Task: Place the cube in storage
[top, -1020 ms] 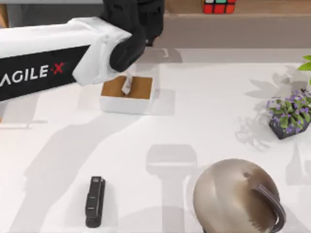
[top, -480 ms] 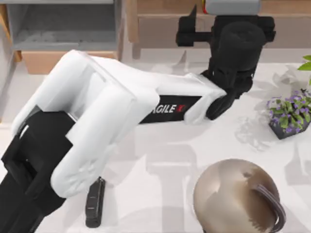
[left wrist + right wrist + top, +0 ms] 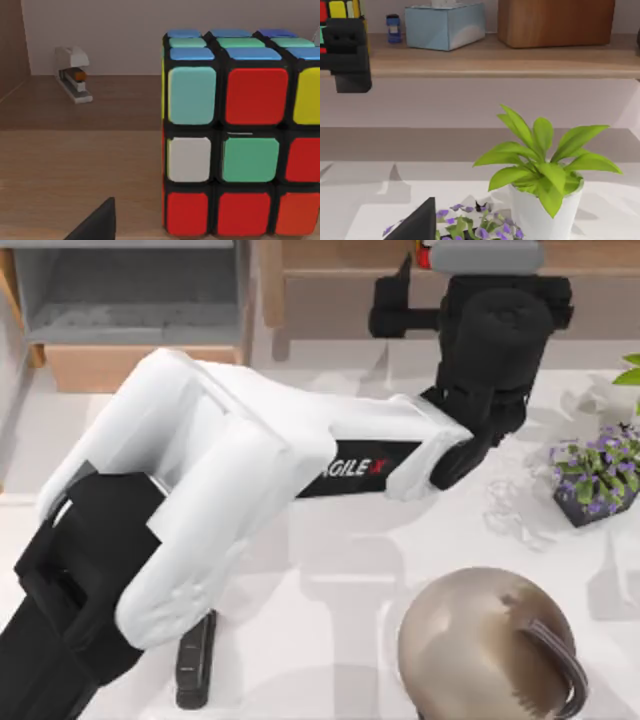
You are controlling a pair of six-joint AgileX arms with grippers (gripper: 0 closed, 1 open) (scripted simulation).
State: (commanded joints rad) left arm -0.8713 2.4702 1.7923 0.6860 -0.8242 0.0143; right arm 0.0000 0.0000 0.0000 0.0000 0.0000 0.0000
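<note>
The cube [image 3: 235, 145] stands on a wooden shelf [image 3: 75, 160] at the back of the table, showing red, green, white, yellow and blue stickers in a black frame. From above only a red sliver of the cube [image 3: 424, 256] shows past my left arm's black wrist. My left gripper [image 3: 455, 270] is reached out to the shelf, close in front of the cube and open; one dark fingertip [image 3: 95, 225] stands apart from it. The right wrist view has the left gripper [image 3: 347, 55] just before the cube [image 3: 340, 9]. A right fingertip [image 3: 415, 225] shows, open and holding nothing.
My left arm spans the table from front left to back right. A bronze dome [image 3: 490, 645], a black stapler [image 3: 195, 665] and a purple flower pot [image 3: 595, 475] stand on the table. A grey open compartment [image 3: 120, 300] is back left. The shelf carries a white stapler [image 3: 72, 75], a blue tissue box [image 3: 445, 25] and a wooden box [image 3: 555, 22].
My left arm swung from over the white box at the left across to the back shelf by the cube, then crept slightly right. The white box is now under the arm.
</note>
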